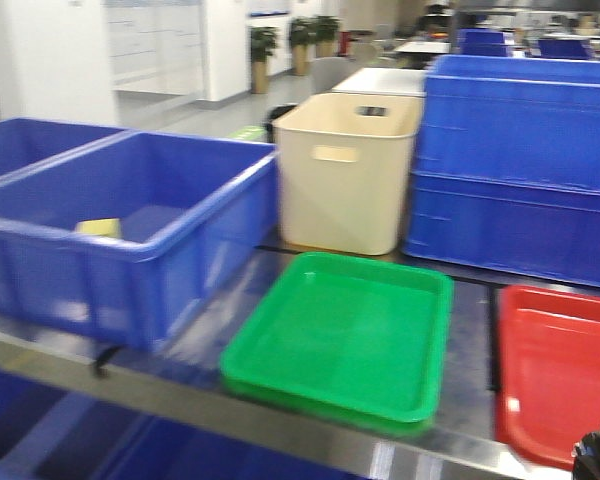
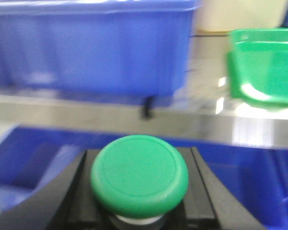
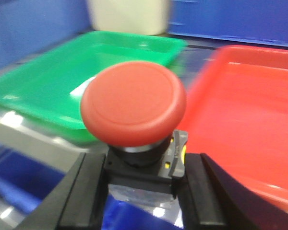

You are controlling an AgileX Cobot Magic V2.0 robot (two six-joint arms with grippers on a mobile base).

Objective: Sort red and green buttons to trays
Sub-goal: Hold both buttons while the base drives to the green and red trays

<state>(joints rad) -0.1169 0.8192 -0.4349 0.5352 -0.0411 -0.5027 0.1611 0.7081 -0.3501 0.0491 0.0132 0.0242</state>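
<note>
Open office hall under bright, even light. White wall [image 1: 50, 60] at left, with a glass partition [image 1: 155, 45] beside it. Pale glossy floor [image 1: 180, 108] beyond. Potted plants [image 1: 263, 45] stand by a white pillar [image 1: 225, 50]. Grey chair [image 1: 330, 72] and white desk [image 1: 380, 80] in mid-distance. Metal table [image 1: 180, 398] edge in foreground, blurred.
</note>
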